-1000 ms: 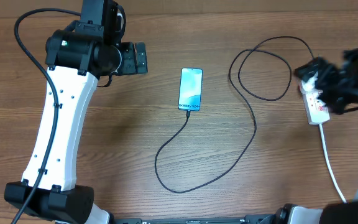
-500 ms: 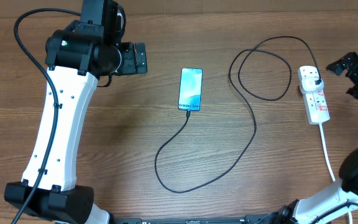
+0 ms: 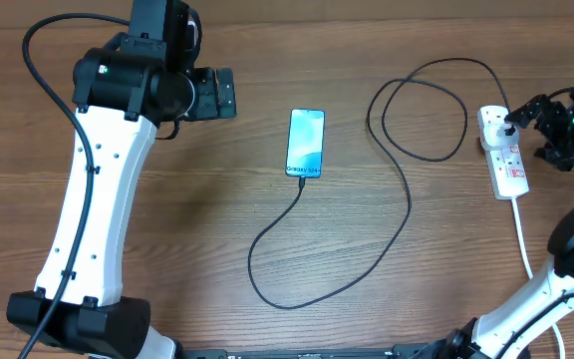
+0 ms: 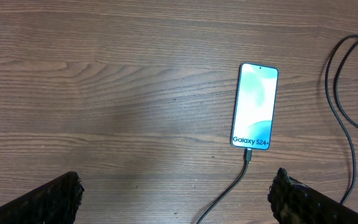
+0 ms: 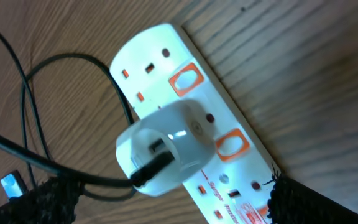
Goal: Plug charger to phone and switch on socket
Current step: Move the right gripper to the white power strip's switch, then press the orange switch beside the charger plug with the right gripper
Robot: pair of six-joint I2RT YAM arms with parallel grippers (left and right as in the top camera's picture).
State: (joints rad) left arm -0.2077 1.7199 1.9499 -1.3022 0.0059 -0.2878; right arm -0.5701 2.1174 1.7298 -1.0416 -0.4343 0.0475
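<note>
Only close up: charger's white plug (image 5: 166, 146) in the socket (image 5: 154, 50); both end effectors (image 4: 174, 193) (image 5: 169, 199) wide open, empty.

desk (image 3: 187, 219): brown wood grain, flat
phone (image 3: 306, 143): lies flat near the centre, lit screen up
charger (image 3: 409, 204): black cable in the phone's lower edge, looping over the wood to the socket
socket (image 3: 506, 160): white strip at the right side
white cord (image 3: 526, 249): runs from the socket toward the near edge
</note>
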